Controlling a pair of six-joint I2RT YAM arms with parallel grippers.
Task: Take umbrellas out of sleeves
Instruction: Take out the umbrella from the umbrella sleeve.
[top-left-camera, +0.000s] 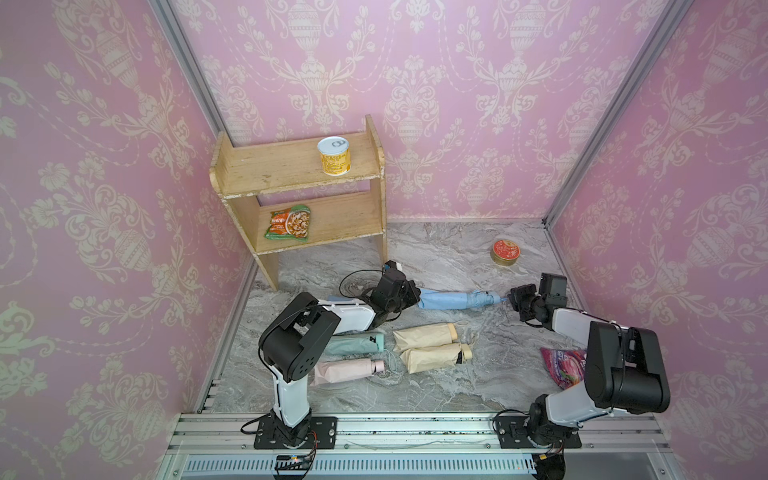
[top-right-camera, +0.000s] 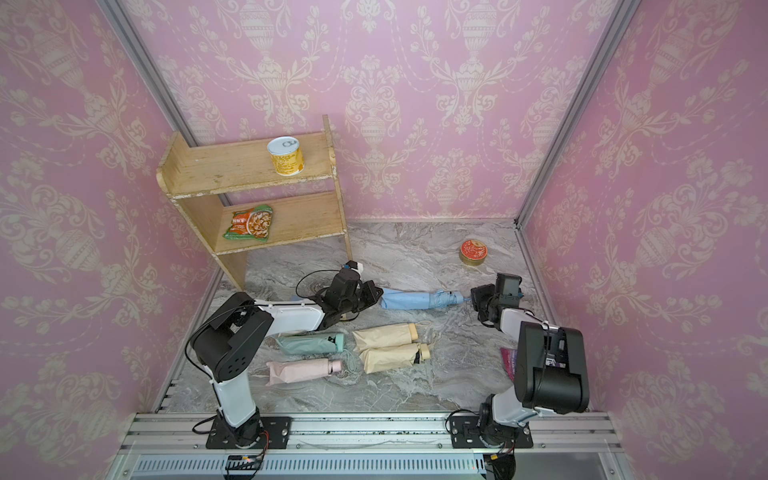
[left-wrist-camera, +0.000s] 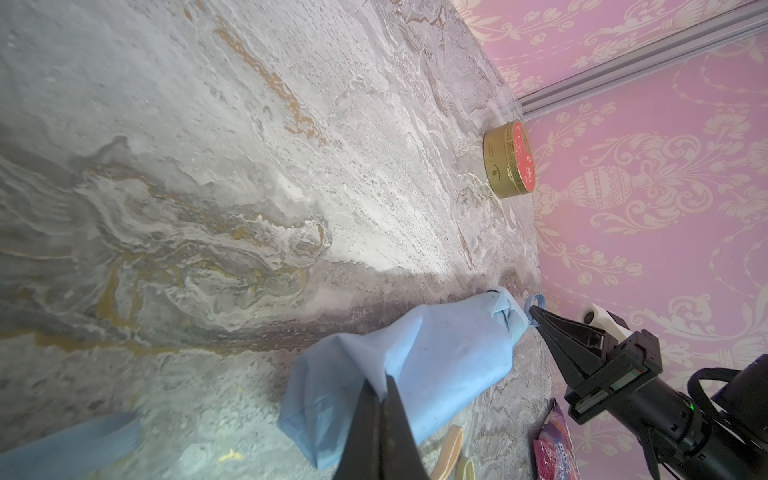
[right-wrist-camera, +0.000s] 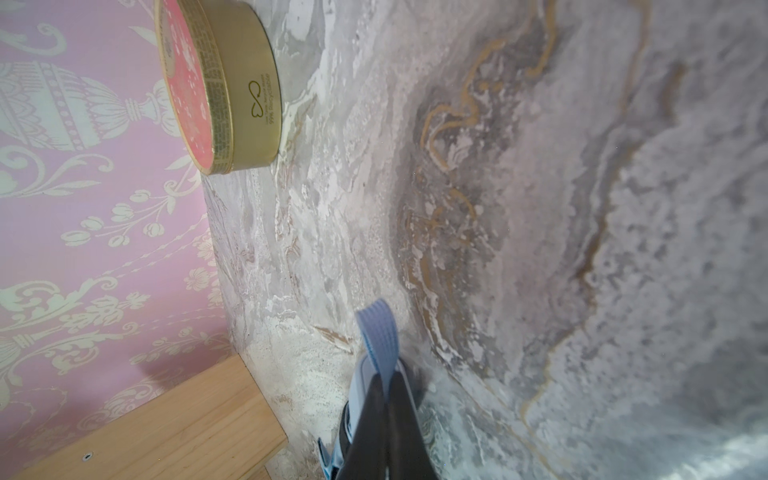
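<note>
A light blue sleeve (top-left-camera: 444, 300) (top-right-camera: 407, 299) lies across the middle of the floor with its umbrella (top-left-camera: 486, 298) inside. The pleated end shows at the right. My left gripper (top-left-camera: 417, 297) (left-wrist-camera: 380, 384) is shut on a pinch of the sleeve's fabric (left-wrist-camera: 436, 357) at its left end. My right gripper (top-left-camera: 509, 298) (right-wrist-camera: 388, 380) is shut on the umbrella's blue wrist strap (right-wrist-camera: 378, 332) at the other end. Nearer the front lie a mint umbrella (top-left-camera: 353, 343), a pink one (top-left-camera: 345, 370) and two beige ones (top-left-camera: 424, 336) (top-left-camera: 432, 357), handles pointing right.
A wooden shelf (top-left-camera: 299, 199) stands at the back left with a yellow can (top-left-camera: 334, 156) and a snack packet (top-left-camera: 289, 222). A red-and-gold tin (top-left-camera: 505, 251) sits at the back right. A purple packet (top-left-camera: 563, 365) lies by the right arm. A light blue fabric piece (top-left-camera: 334, 298) lies under the left arm.
</note>
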